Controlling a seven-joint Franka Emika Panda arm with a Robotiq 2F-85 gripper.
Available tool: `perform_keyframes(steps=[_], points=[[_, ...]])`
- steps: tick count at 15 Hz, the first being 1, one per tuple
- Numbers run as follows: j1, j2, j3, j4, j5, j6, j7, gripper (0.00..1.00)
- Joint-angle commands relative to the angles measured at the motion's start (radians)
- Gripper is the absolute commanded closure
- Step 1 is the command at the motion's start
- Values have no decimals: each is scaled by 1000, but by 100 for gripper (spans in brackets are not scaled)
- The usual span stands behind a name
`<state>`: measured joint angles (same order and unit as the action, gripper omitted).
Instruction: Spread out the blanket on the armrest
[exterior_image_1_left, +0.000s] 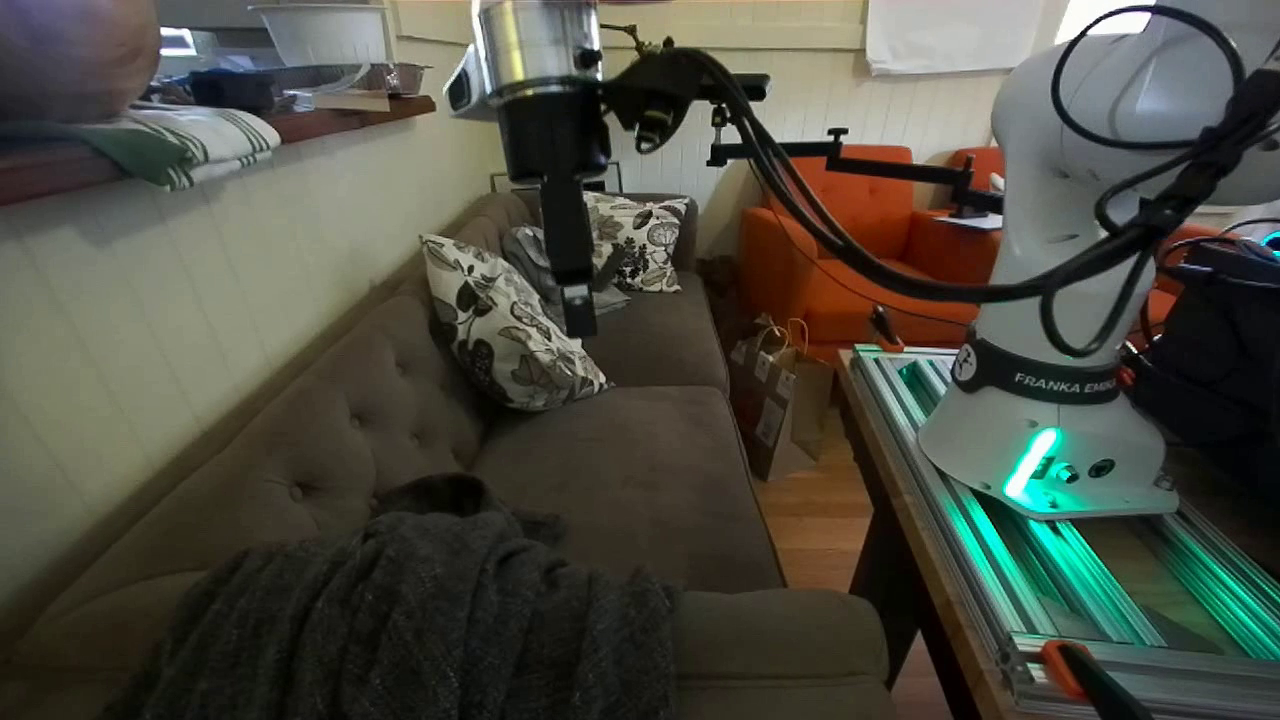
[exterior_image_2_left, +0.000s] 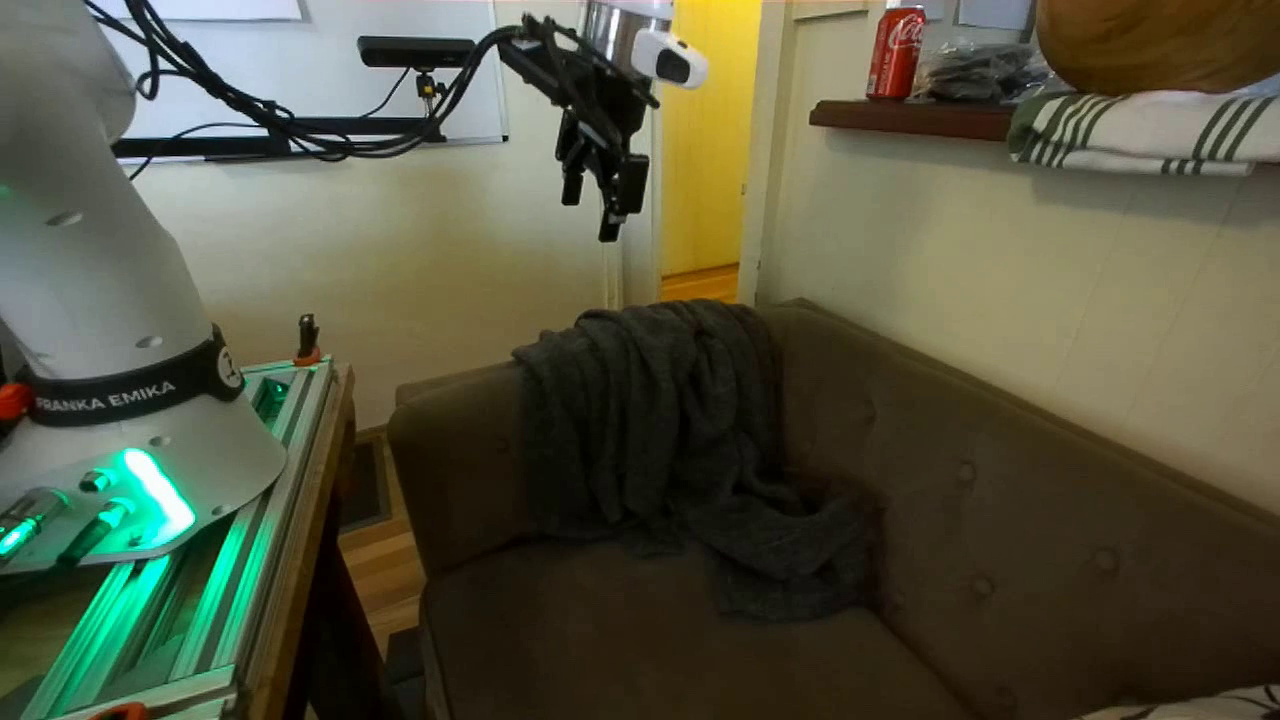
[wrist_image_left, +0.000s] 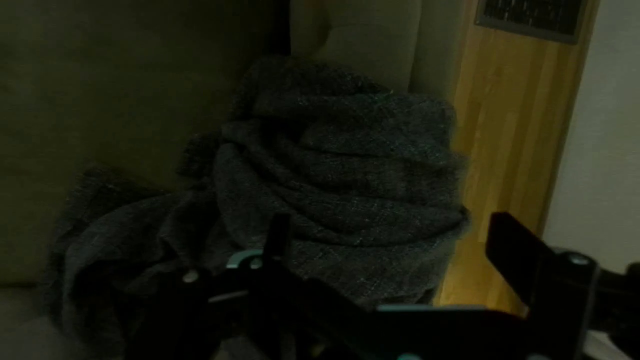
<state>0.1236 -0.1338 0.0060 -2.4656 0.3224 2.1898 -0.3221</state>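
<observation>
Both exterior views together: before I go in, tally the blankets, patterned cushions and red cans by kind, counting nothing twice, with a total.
Blanket: 1, in folds over the armrest
Patterned cushions: 2, on the sofa
Red can: 1, on the shelf
Total: 4

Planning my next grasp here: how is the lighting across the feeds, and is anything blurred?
Wrist view: very dark, the blanket dim but its folds readable, the gripper nearly black and soft-edged; both exterior views: brighter, the base light glaring green over the rails; in an exterior view, the doorway glows yellow.
</observation>
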Motion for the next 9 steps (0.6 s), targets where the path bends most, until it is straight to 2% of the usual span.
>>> perform_keyframes(steps=[1, 3, 4, 5, 9], points=[[35, 29, 17, -99, 237, 142, -188, 0], [51, 56, 29, -151, 387, 231, -332, 0], [86, 72, -6, -163, 476, 247, -417, 0], [34, 60, 38, -126, 355, 195, -294, 0], [29, 71, 42, -130, 373, 206, -316, 0]])
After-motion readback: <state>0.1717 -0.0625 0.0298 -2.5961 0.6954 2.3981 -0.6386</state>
